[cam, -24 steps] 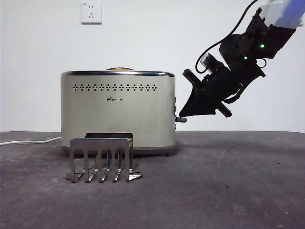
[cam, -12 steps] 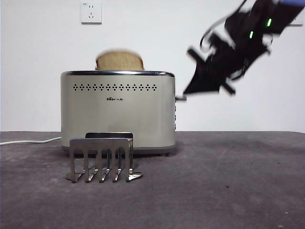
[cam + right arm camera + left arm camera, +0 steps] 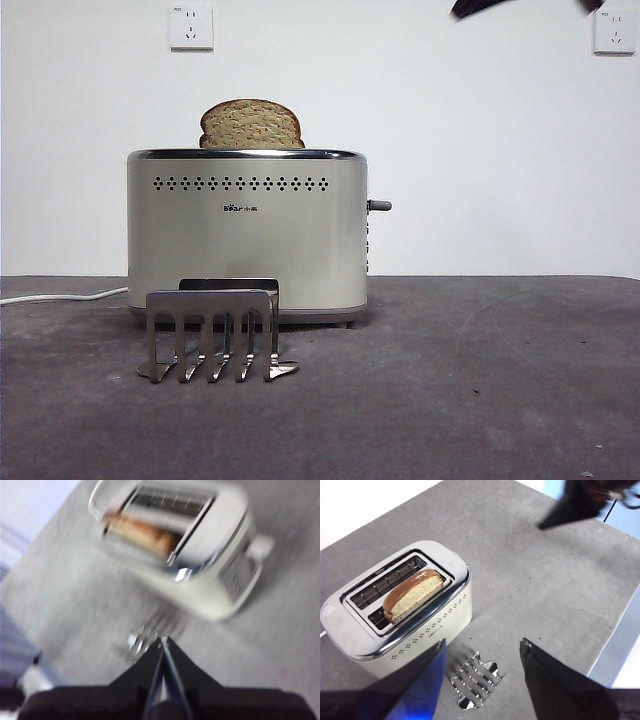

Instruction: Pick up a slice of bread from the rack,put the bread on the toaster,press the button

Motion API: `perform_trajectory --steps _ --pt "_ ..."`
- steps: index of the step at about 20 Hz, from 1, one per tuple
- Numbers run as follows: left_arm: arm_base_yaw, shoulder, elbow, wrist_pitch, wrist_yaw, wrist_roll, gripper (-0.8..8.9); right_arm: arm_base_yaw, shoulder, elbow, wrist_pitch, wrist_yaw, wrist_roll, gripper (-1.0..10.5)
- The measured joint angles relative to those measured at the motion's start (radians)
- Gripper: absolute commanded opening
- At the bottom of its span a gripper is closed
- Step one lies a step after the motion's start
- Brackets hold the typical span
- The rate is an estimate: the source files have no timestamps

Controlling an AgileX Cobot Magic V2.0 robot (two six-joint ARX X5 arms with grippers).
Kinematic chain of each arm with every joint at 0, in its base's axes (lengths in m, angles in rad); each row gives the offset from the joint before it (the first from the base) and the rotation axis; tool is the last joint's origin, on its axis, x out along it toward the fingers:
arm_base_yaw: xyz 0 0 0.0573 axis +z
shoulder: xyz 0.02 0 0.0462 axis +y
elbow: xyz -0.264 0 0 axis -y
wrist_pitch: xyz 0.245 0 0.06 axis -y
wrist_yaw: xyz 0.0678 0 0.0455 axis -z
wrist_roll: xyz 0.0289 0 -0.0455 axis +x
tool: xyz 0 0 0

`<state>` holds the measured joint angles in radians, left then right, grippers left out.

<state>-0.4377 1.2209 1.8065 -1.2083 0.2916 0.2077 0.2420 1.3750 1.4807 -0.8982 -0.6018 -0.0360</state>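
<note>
The slice of bread stands upright in a slot of the cream toaster, its domed top well above the chrome rim. The button sticks out high on the toaster's right end. The steel rack stands empty in front of the toaster. My right gripper is shut and empty, a black tip at the top edge, far above the button. My left gripper is open and empty, high above the rack and the toaster. The blurred right wrist view shows shut jaws above toaster and bread.
A white cable runs from the toaster off the left edge. Two white wall sockets hang on the back wall. The dark grey table stretches to the right of the toaster. The table's edge shows in the left wrist view.
The right gripper has risen from the button to the top edge. The button has gone from low to high. The bread has come up out of the slot.
</note>
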Motion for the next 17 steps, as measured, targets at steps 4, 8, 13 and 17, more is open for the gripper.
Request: perform_trajectory --steps 4,8,13,17 --pt "0.0 0.0 0.0 -0.033 0.0 0.0 2.47 0.003 -0.094 0.0 -0.193 0.0 -0.067 -0.1" --pt "0.0 0.0 0.0 -0.106 0.0 0.0 -0.16 0.003 -0.165 0.0 -0.251 0.0 -0.084 -0.1" --pt "0.0 0.0 0.0 -0.124 0.0 0.0 -0.08 0.003 -0.189 0.0 -0.254 0.0 -0.088 0.0" --pt "0.0 0.0 0.0 -0.124 0.0 0.0 -0.03 0.001 -0.189 0.0 -0.254 0.004 -0.088 0.0"
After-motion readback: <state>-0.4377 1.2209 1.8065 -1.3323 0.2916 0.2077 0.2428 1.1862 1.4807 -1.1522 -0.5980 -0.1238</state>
